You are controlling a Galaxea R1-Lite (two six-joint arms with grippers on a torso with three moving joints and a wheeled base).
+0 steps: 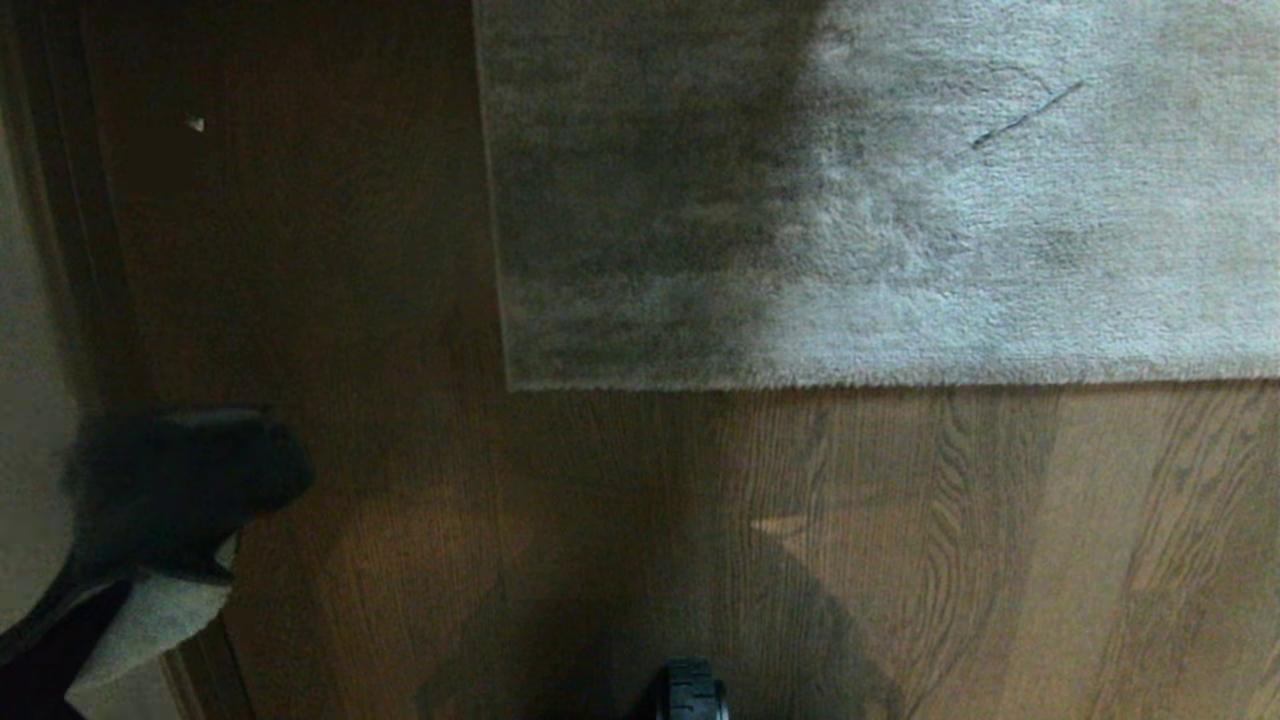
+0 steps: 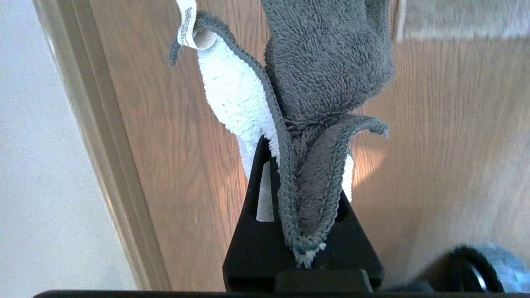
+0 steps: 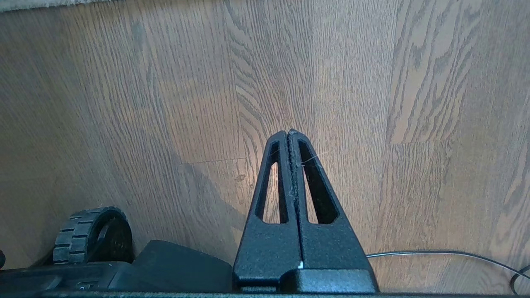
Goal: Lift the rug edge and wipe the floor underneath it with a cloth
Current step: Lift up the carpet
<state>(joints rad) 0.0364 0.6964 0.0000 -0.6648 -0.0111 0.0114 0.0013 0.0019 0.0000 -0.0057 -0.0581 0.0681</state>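
Note:
The grey-beige rug [image 1: 900, 200] lies flat across the far half of the head view. Its near rug edge [image 1: 900, 384] runs straight along the brown plank floor [image 1: 600, 520], and its left border ends at a corner [image 1: 512, 385]. My left arm [image 1: 180, 480] is a dark shape at the lower left. The cloth [image 1: 150, 620] hangs from it. In the left wrist view my left gripper [image 2: 306, 153] is shut on the grey and white cloth [image 2: 323, 74], which droops off the fingertips above the floor [image 2: 434, 145]. My right gripper [image 3: 288, 133] is shut and empty over bare floor [image 3: 165, 103].
A pale wall with a baseboard [image 2: 103, 145] borders the floor on the left. A base wheel [image 1: 693, 690] shows at the near edge and again as the wheel [image 3: 93, 236] in the right wrist view. A thin black cable [image 3: 455, 253] lies on the planks near the right gripper.

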